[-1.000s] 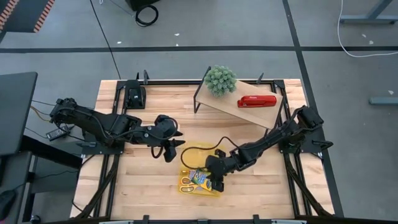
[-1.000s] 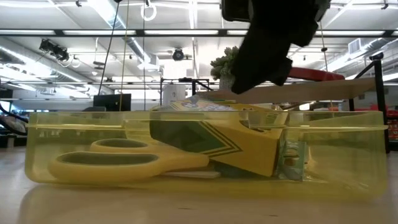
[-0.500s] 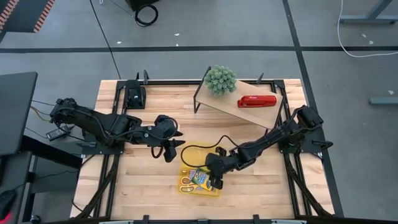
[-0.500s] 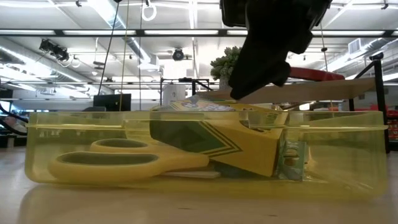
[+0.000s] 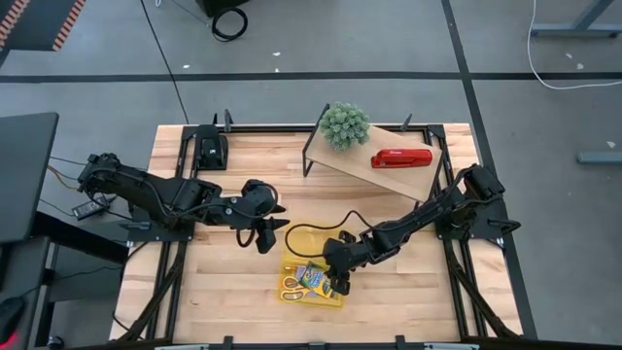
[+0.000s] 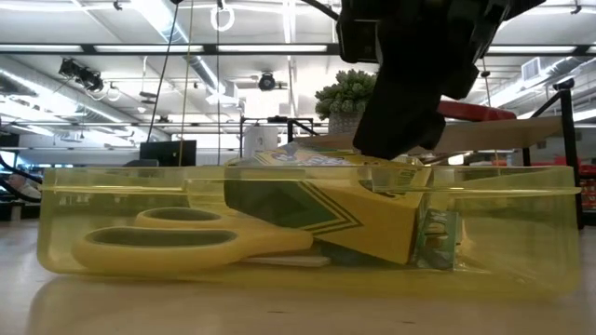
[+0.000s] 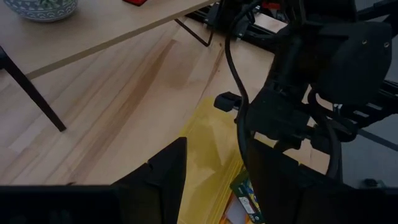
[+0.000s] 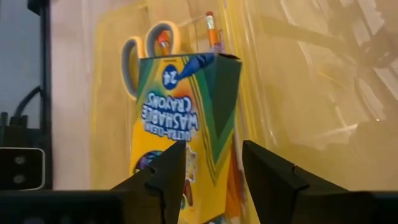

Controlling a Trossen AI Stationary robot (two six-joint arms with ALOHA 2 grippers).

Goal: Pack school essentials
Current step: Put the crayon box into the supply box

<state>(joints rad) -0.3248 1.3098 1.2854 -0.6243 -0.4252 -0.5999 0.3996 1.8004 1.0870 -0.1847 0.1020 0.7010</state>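
A clear yellow case (image 5: 326, 299) lies on the table near its front edge. In it the green-and-yellow crayon box (image 8: 180, 112) lies tilted, partly over the yellow-handled scissors (image 6: 177, 244), with an orange pencil (image 8: 212, 31) beside them. My right gripper (image 8: 214, 180) stands open just over the crayon box (image 6: 326, 209), slanting down from the table's right. My left gripper (image 5: 267, 233) hangs open and empty above the table, left of the case and beyond it. My right gripper is open over the crayon box's upper edge (image 6: 396, 166), coming from above and from the table's right. I cannot tell whether its fingertips touch the box. The box lies in the case.
A raised wooden shelf (image 5: 360, 165) at the far right carries a round green potted plant (image 5: 344, 124) and a red stapler (image 5: 400, 158). A black cable (image 5: 313, 231) loops over the back part of the case. Bare wood lies left and right of the case.
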